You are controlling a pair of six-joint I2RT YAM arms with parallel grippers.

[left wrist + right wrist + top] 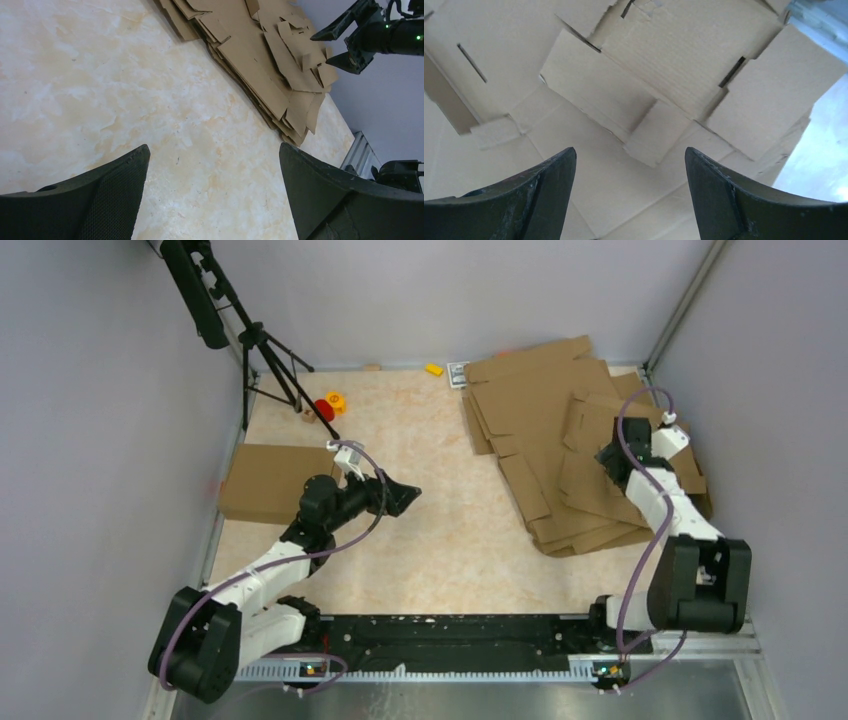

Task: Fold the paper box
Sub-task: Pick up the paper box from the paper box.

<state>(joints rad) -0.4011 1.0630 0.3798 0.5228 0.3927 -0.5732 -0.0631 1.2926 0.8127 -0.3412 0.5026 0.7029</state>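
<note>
Several flat brown blanks of the paper box lie stacked at the back right of the table, also seen in the left wrist view. My right gripper hovers over the stack, open, with nothing between its fingers. In the right wrist view it looks down on the top blank, whose flaps and slots show, and a small flap lies just ahead of the fingertips. My left gripper stands wide open over bare table near the middle, empty. The right gripper shows at the left wrist view's top right.
A closed brown cardboard box lies at the table's left edge behind my left arm. A black tripod stands at the back left, with a red spool and an orange piece by its feet. Grey walls enclose three sides.
</note>
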